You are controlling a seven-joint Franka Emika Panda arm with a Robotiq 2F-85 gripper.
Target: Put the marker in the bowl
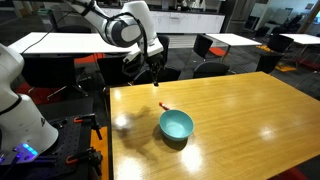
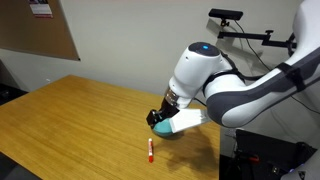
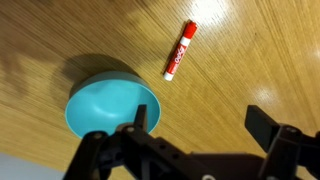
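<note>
**Red marker lies on the wood beside the bowl; pincer open above**

The marker [image 3: 180, 50] carries white print along its red barrel, too small to read in the wrist view; one end is white. A sheet pinned to the board [image 2: 40, 8] on the wall in an exterior view is just as illegible.

The marker lies flat on the worktop [image 3: 60, 30], near the bowl [image 3: 112, 103] but not touching it, a strip of bare wood between them. In an exterior view the marker [image 1: 161, 105] sits between the bowl [image 1: 176, 124] and the far edge of the worktop [image 1: 250, 120]. A broad stretch of wood runs away to the side of both.

The pincer [image 3: 198, 112] hangs above the worktop with its two dark fingers [image 3: 141, 115] spread wide and nothing between them. In an exterior view it [image 2: 160, 115] partly covers the bowl [image 2: 166, 128], with the marker [image 2: 149, 151] out in the open in front.

The worktop is glossy golden wood with a fine straight grain. The bowl is round, smooth and teal inside, and casts a soft shadow. The marker is a short, thin, straight stick.
</note>
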